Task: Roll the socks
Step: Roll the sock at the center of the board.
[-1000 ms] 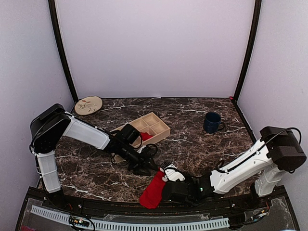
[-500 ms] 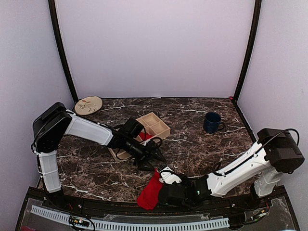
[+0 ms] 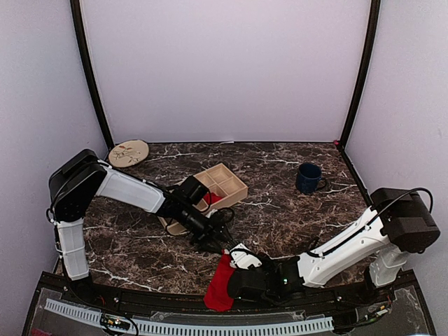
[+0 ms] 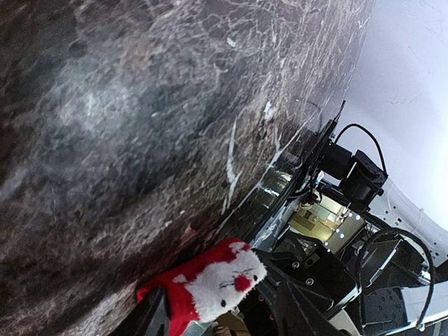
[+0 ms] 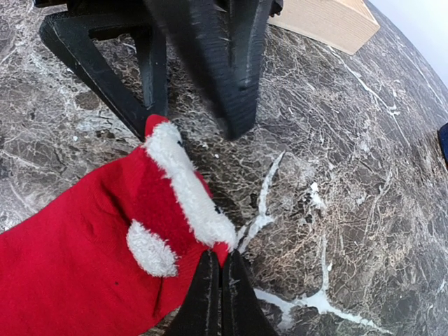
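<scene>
Red sock pinched at its cuff by right claw; left claw spread, one finger touching it.

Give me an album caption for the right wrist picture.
Right hand pinches the red sock by its white cuff; left hand open beside.

A dark brown marble-patterned worktop with white veins fills the floor of a small booth. A plain pale lilac back wall rises behind it, flanked by a matching left side wall and right side wall. A slanting black post marks the left rear corner, and a second black post marks the right one. Along the near edge run a black lip and, below it, a white slotted strip. The light is soft and even, casting only faint shadows, with a dull sheen on the stone.
</scene>
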Controlling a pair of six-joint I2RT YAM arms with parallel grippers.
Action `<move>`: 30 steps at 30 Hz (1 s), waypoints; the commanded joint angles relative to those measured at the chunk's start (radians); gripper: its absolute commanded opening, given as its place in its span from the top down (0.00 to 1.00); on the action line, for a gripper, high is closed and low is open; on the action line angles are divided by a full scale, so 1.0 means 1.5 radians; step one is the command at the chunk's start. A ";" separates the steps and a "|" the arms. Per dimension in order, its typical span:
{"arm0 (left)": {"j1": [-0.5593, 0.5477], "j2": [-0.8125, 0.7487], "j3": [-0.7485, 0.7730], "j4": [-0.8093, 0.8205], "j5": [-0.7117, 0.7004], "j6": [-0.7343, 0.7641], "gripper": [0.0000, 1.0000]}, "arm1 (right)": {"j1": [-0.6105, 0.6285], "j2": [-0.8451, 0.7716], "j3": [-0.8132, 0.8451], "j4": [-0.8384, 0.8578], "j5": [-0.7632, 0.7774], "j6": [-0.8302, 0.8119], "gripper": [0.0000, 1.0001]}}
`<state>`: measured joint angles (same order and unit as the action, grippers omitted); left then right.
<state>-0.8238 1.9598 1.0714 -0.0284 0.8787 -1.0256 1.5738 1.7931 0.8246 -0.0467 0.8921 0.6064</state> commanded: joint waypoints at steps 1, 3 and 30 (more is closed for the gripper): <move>-0.004 -0.002 -0.007 -0.029 0.024 0.023 0.55 | 0.007 0.010 0.016 0.009 0.020 0.004 1.00; -0.003 -0.001 -0.012 -0.025 0.026 0.023 0.65 | 0.007 0.011 0.019 0.006 0.021 0.007 1.00; 0.004 -0.062 -0.050 0.094 -0.131 0.115 1.00 | 0.008 0.020 0.026 -0.055 0.025 0.093 1.00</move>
<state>-0.8227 1.9312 0.9939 0.0631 0.7753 -0.9230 1.5757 1.8175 0.8452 -0.1062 0.9089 0.7067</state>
